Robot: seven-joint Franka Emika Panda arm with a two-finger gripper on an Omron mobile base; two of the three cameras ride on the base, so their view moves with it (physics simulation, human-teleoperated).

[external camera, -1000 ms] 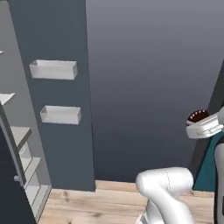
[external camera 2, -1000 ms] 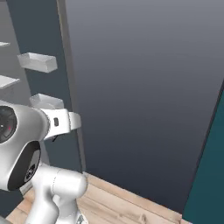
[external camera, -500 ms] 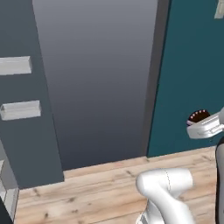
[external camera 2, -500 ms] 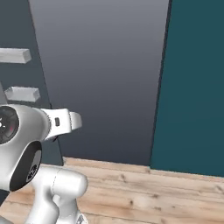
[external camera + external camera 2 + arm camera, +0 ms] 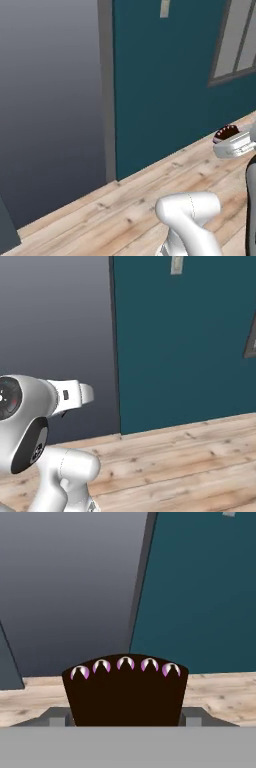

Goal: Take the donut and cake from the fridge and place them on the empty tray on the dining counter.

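A dark brown cake wedge (image 5: 125, 692) with pink dots along its top edge sits between the fingers of my gripper (image 5: 125, 718), which is shut on it. In the left base view the cake (image 5: 226, 133) rides on the gripper (image 5: 234, 146) at the right edge, high above the floor. A grey doorway takes up the left, and it stands behind my arm in the right base view. The donut, the tray and the dining counter are out of view.
A teal wall (image 5: 165, 85) stands straight ahead, with a pale switch plate (image 5: 176, 264) near the top and a grey window frame (image 5: 240, 45) at the right. Wooden floor (image 5: 125, 210) runs along its foot.
The whole picture has slid left as the base turns right. The fridge's door shelves have left both base views, and the teal wall and window have come in. The cake stays in the gripper.
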